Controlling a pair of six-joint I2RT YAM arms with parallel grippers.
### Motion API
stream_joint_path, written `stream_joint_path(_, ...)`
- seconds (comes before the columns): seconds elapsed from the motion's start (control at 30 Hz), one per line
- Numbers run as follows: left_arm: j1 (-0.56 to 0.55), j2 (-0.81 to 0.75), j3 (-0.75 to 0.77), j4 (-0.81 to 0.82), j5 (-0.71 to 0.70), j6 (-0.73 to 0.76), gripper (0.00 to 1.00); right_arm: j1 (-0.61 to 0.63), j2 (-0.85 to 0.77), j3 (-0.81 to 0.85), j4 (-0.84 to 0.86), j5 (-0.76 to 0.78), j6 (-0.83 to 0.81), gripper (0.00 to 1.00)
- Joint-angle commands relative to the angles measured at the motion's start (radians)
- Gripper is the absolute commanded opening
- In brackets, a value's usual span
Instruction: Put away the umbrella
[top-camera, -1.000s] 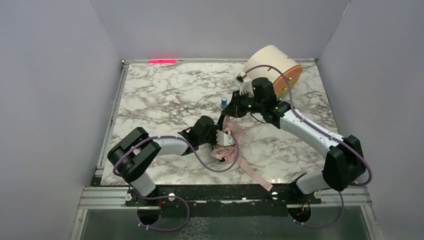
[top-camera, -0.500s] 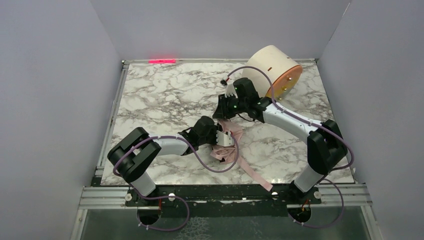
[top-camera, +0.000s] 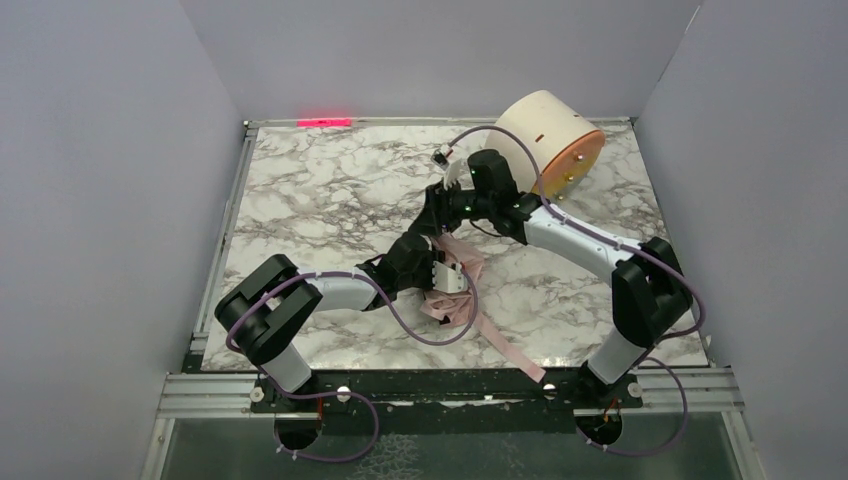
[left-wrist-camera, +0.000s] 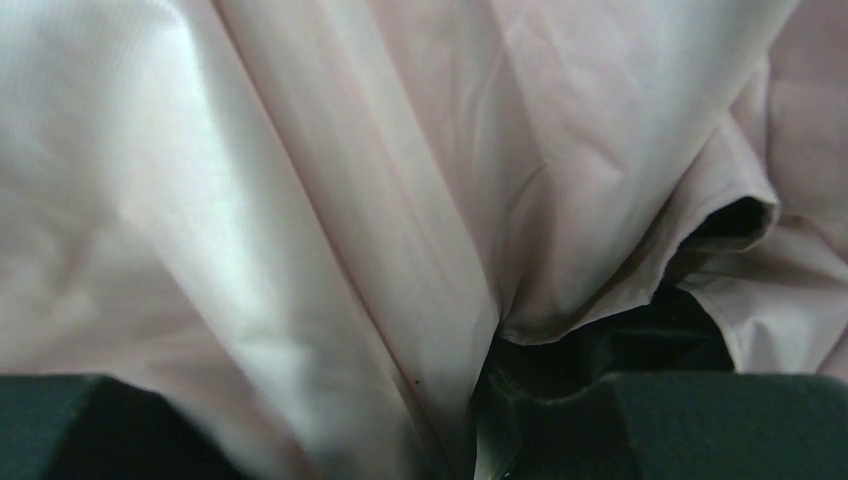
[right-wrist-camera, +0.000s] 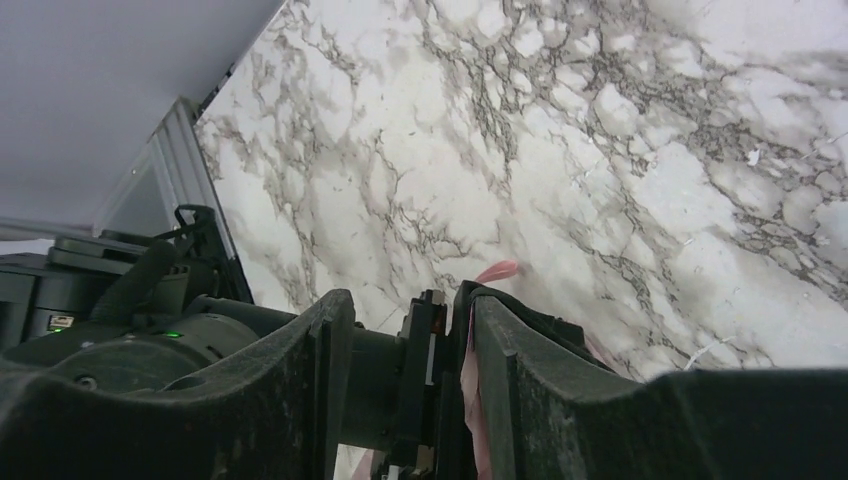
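The pale pink umbrella (top-camera: 464, 264) lies crumpled at the table's middle, and its long strap (top-camera: 508, 352) trails toward the front edge. My left gripper (top-camera: 444, 272) is shut on its fabric. Folds of the umbrella (left-wrist-camera: 350, 200) fill the left wrist view and run down between the dark fingers (left-wrist-camera: 700, 420). My right gripper (top-camera: 437, 214) hovers just behind the left wrist with its jaws apart. In the right wrist view the right gripper (right-wrist-camera: 410, 302) frames the left arm's wrist, with a sliver of pink fabric (right-wrist-camera: 467, 392) against one finger. The umbrella's shaft and handle are hidden.
A cream drum (top-camera: 545, 128) with an orange face lies tilted at the back right, behind the right arm. Metal rails (top-camera: 232, 210) edge the marble table on the left and front. Grey walls close in on three sides.
My right arm has shifted a little left just behind the left wrist, and its jaws have opened. The left arm has not moved, but the umbrella's back part has shifted a little left.
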Motion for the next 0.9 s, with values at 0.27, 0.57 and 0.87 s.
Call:
stream_joint_path(0.27,-0.009,0.027,-0.014,-0.157,0.050,0.023,0.00,-0.008,-0.306,-0.023,-0.114,0.515,-0.155,0.62)
stream_joint_path(0.57,-0.010,0.017,-0.018,-0.157,0.049,0.030,0.00,-0.165,-0.332,-0.084,-0.300,0.296,-0.284,0.78)
stream_joint_path(0.87,-0.013,0.003,-0.028,-0.159,0.035,0.048,0.00,-0.285,-0.158,-0.044,-0.381,-0.206,-0.473,1.00)
